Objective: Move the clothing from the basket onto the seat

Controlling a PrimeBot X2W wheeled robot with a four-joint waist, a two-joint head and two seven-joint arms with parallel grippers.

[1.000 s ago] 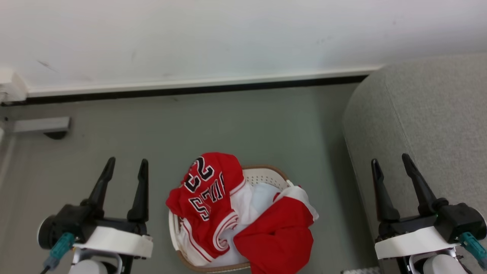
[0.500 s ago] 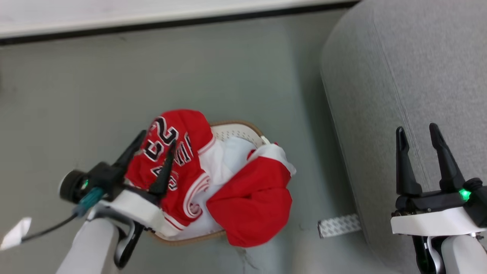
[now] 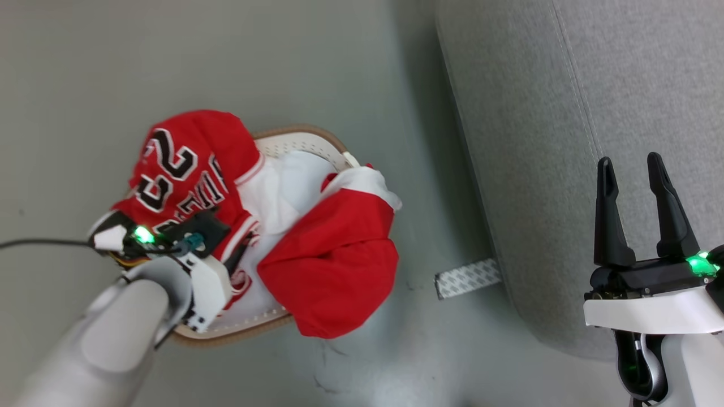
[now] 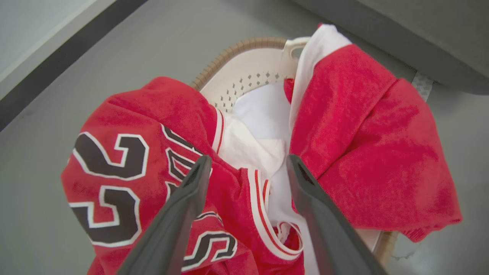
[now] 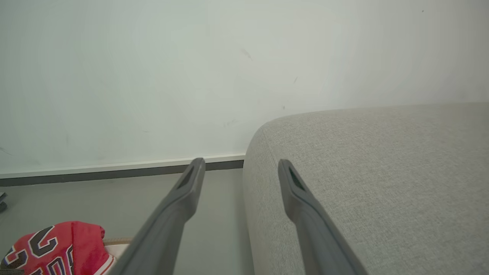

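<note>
Your left gripper (image 4: 248, 162) hangs directly above the basket (image 3: 294, 133), its two dark fingers spread wide and gripping nothing. From the left wrist view they straddle the striped trim of the jersey (image 3: 181, 169), and you cannot tell whether the tips touch the cloth. All the clothing (image 4: 344, 122) lies in the basket. The jersey, its black "23" facing up, is heaped on the basket's left side and spills over that rim. The plain red piece (image 3: 334, 265) with white trim droops over the basket's right and near rim toward the floor (image 3: 283, 56). Between the two, inside the basket, a pale white fabric (image 3: 288, 186) shows against the perforated cream wall. The grey seat (image 3: 537, 113) stands to the right of the basket, near it but apart. Your right gripper (image 3: 629, 161) hangs well to the right of the basket, farther from it than the seat's rounded edge, its fingers likewise parted wide and empty. A white patterned strip (image 3: 466, 278) lies on the floor to the right of the basket.
</note>
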